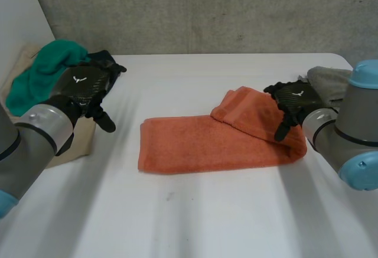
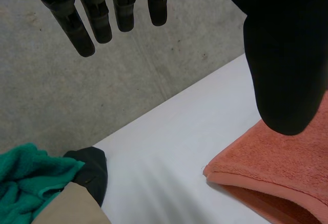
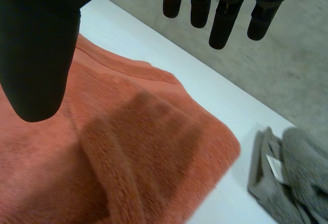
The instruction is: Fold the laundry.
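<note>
Our left hand [image 1: 88, 87] hung open and empty by the green cloth [image 1: 41, 72], out of the way. On the worktop [image 1: 207, 211] lay the orange towel [image 1: 201, 143], right end doubled over; our right hand [image 1: 293, 100] hovered above that flap, fingers [image 3: 224, 24] straight and empty, perhaps to flatten it.

I see bare desk [image 1: 177, 216] across the lower half of the frame, where a hand can pass freely. The orange towel [image 1: 195, 143] blocks the centre, its fold raised at centre right. A pile of green and beige cloths [image 1: 35, 78] crowds the upper left, and a grey cloth [image 1: 331, 79] the right edge.
</note>
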